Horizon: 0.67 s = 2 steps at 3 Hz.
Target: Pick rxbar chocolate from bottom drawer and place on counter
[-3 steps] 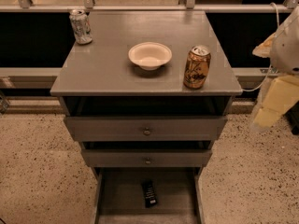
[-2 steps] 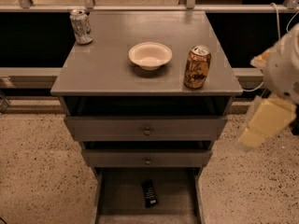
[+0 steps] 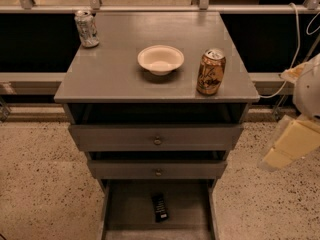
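A white bowl [image 3: 160,59] stands between a silver can [image 3: 86,28] and a gold-brown can [image 3: 210,71].

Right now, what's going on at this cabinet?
Nothing is being handled yet. The bar lies flat on the floor of the open bottom drawer, untouched. The robot's gripper hangs off to the right of the cabinet, beside the drawers and well clear of the bar. The counter holds a bowl, a gold can and a silver can.
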Each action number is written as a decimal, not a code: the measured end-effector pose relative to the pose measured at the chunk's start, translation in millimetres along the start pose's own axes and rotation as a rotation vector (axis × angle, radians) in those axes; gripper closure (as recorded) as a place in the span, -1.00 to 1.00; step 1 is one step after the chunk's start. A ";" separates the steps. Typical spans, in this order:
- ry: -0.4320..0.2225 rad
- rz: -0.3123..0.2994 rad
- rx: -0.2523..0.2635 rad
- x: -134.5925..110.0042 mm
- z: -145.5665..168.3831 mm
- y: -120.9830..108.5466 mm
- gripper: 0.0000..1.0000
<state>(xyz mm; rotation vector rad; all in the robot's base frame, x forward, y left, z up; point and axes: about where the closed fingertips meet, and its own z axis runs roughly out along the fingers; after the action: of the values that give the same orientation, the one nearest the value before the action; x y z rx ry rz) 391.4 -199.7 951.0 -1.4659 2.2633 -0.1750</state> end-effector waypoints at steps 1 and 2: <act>-0.076 0.017 -0.056 16.9 38.8 8.2 -1.00; -0.223 0.078 -0.172 42.8 127.1 44.8 -1.00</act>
<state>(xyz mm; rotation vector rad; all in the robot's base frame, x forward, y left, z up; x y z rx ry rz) 393.0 -202.4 809.6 -1.3992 2.1919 0.2017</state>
